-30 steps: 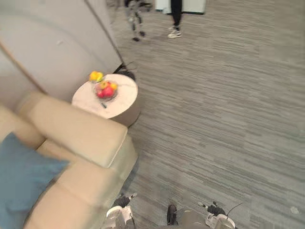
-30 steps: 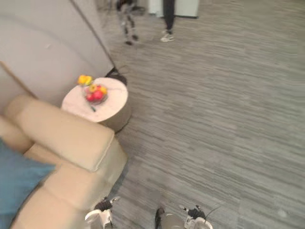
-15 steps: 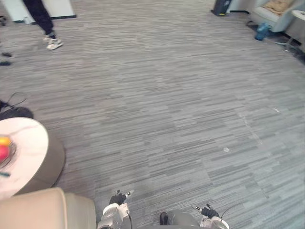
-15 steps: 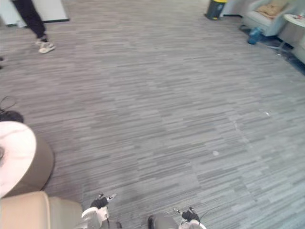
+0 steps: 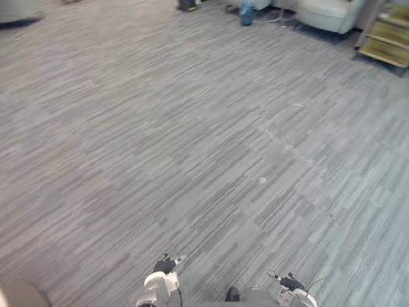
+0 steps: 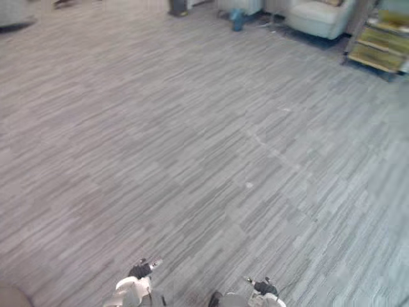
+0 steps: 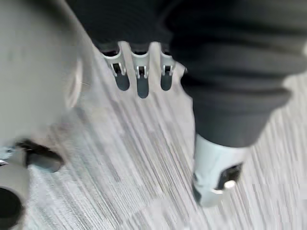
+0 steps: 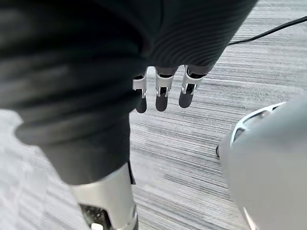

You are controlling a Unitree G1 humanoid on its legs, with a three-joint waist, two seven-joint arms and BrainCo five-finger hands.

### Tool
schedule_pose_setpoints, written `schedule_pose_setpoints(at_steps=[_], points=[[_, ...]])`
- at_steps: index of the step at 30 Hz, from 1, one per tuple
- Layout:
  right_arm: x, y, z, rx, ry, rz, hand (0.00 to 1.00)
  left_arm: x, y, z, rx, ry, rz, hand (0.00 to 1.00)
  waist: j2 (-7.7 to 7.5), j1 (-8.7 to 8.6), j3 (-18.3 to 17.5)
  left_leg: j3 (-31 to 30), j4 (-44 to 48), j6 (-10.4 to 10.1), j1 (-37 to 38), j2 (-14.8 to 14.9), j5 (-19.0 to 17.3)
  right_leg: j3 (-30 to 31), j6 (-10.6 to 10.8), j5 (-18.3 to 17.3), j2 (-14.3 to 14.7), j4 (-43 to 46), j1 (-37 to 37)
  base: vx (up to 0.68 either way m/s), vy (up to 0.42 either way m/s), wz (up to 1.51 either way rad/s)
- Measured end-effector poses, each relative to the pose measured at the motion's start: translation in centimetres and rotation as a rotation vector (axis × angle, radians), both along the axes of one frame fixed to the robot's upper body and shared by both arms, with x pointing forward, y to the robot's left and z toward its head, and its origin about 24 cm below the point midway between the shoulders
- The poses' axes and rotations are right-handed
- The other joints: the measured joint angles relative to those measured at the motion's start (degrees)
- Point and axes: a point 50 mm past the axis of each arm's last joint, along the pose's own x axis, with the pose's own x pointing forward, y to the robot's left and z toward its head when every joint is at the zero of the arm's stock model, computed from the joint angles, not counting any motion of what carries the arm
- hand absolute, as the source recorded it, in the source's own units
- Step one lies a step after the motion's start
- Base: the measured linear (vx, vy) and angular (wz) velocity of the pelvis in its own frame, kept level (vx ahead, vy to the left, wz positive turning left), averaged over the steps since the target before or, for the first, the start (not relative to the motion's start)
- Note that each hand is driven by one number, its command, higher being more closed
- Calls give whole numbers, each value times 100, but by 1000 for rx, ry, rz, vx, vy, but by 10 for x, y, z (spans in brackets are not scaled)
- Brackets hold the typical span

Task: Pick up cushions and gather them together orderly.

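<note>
Silver robot hand (image 8: 162, 92) (dark ribbed cover)

The head camera swung right: the beige sofa, blue cushion and round fruit-topped surface slid out of sight, while a pale armchair (image 6: 316, 16) and yellow-green shelves (image 6: 382, 46) came in far ahead of the right robot hand (image 5: 291, 282).

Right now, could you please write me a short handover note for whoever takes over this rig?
Left hand: open, holding nothing, hanging low over the grey carpet.
Right hand: open, holding nothing, also low over the carpet.
Cushions: none in either hand. A pale armchair stands far ahead on the right; I cannot tell whether a cushion lies on it.
Done: no cushion picked up yet.
Left: find the cushions, pick them up, gather them orderly.
</note>
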Motion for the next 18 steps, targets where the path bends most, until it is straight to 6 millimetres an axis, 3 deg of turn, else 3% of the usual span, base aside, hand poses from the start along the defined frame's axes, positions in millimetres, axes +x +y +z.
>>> schedule_pose_setpoints(at_steps=[2, 4, 6, 7, 9, 10, 11, 14, 16, 18], points=[[1, 1, 0, 8, -6, -11, 0, 2, -1, 2, 2, -18, 5, 0, -13, 21, -8, -266, -1272, -8, -122, -322, 3, 435, 76, -92, -14, -135, 164, 282, 146, -118], [1, 3, 0, 6, -2, -2, 0, 1, -3, 1, 1, -17, 6, 0, 3, 99, -123, -1021, -2579, 0, -290, -702, 262, 999, 269, -187, -11, -180, 141, 351, 249, -133], [-3, 3, -1, 7, 10, -4, 0, -2, -2, 0, 2, -9, 7, 0, -18, 139, -280, -1181, -2611, 20, -217, -845, 644, 1387, 492, -307, -68, -132, 158, 412, 267, -122], [-10, 10, -4, 23, 27, -10, 0, -4, 2, -1, 15, 6, 14, 0, -249, 127, -414, -714, -2613, 91, -19, -904, 402, 1633, 659, -302, -245, 143, 120, 598, 328, -123], [-6, 15, -3, 32, 14, 0, 0, -5, 2, -2, 15, 16, 11, 0, -340, 149, -357, -345, -2728, 169, 390, -942, 210, 1718, 1002, -207, -369, 1182, -244, 492, 273, -112], [-2, 15, -2, 31, 2, 3, 0, -5, 2, -3, 15, 23, 10, 0, -317, 132, -295, -103, -2912, 216, 784, -964, 129, 1716, 1531, 48, -442, 2523, -881, 354, 230, -94], [-1, 14, -1, 29, -7, 3, 0, -7, 2, -4, 13, 34, 9, 0, -314, 99, -290, -29, -3038, 232, 1035, -972, 106, 1626, 1604, 92, -458, 3093, -1140, 345, 216, -75], [5, 12, 2, 22, -46, 6, 0, -8, 2, -5, 15, 49, 11, 0, -286, -2, -257, 209, -3702, 203, 1929, -962, -30, 692, 1248, 26, -596, 3772, -1864, 364, 133, -41], [7, 10, 3, 24, -51, -10, 0, -9, 2, -6, 16, 57, 10, 0, -286, -26, -233, 351, -3992, 202, 2232, -977, -35, 221, 1016, -65, -636, 3156, -2071, 358, 31, -20], [5, 5, 3, 21, -53, -49, 0, -9, 1, -6, 13, 61, 5, 0, -243, -109, -208, 305, -4201, 202, 2408, -999, -35, -14, 769, 223, -568, 1731, -2275, 450, -73, 19]])
